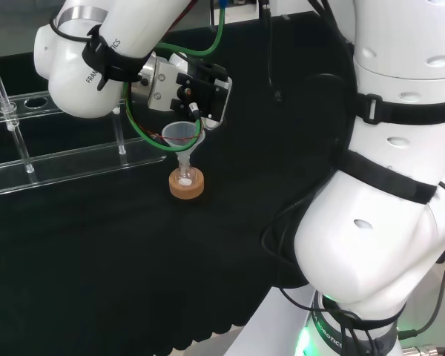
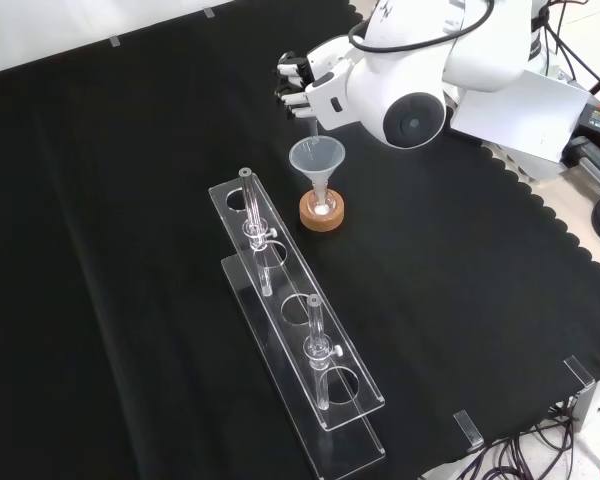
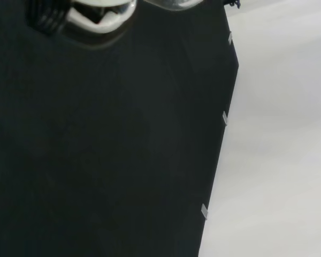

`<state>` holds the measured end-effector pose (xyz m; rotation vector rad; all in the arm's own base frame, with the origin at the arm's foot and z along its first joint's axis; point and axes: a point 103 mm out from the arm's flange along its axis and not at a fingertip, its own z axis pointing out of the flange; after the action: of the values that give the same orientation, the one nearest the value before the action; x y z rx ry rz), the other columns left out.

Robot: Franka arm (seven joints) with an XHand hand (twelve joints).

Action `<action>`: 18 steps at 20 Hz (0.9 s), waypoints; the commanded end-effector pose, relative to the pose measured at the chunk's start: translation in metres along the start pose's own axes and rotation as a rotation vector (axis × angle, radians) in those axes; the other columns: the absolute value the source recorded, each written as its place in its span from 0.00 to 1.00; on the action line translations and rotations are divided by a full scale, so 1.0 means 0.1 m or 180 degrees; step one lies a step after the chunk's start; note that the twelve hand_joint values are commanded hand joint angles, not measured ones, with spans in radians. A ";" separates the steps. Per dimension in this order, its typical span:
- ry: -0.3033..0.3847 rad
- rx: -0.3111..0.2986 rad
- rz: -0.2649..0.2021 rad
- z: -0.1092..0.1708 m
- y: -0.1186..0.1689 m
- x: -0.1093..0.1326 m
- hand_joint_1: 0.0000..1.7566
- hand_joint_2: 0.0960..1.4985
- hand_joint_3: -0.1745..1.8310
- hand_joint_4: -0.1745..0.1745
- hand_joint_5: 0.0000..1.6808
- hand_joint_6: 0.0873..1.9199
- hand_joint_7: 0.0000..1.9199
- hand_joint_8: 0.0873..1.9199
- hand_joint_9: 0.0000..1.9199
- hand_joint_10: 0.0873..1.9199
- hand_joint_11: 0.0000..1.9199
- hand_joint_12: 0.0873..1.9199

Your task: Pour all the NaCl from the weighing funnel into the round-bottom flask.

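A small round-bottom flask (image 1: 185, 176) stands on a cork ring (image 1: 187, 187) near the middle of the cloth, with some white powder at its bottom. A clear funnel (image 1: 182, 136) sits in its neck. The hand (image 1: 200, 90) hovers just above and to the right of the funnel in the head view, fingers curled round a small clear piece, the weighing funnel (image 1: 210, 123), whose tip hangs over the funnel's rim. From the front, the hand (image 2: 302, 85) is just behind the funnel (image 2: 317, 160) and cork ring (image 2: 322, 212). A blurred white part of the hand (image 3: 96, 13) shows in the wrist view.
A long clear acrylic rack (image 2: 300, 320) holding two glass tubes stands in front of the flask in the front view, and to its left in the head view (image 1: 59, 159). The arm's big white links (image 1: 386, 185) are at the right of the head view. The cloth's edge (image 3: 219, 134) meets pale floor.
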<state>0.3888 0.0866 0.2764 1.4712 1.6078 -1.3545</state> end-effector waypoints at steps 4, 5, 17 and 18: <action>0.0006 -0.0019 0.0012 -0.02 0.00 0.01 0.63 0.45 0.34 1.00 0.76 0.28 0.42 0.32 0.68 0.01 0.55 0.43; 0.0016 -0.0023 0.0015 -0.02 0.00 0.00 0.63 0.45 0.34 1.00 0.76 0.28 0.42 0.32 0.68 0.01 0.55 0.43; -0.0304 -0.0101 0.0041 -0.10 -0.02 0.03 0.63 0.45 0.34 1.00 0.76 0.28 0.42 0.32 0.68 0.01 0.55 0.43; -0.0302 -0.0103 0.0038 -0.11 -0.03 0.03 0.63 0.45 0.34 1.00 0.76 0.28 0.42 0.32 0.68 0.01 0.55 0.43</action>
<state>0.3878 0.0951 0.2776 1.3893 1.5636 -1.3613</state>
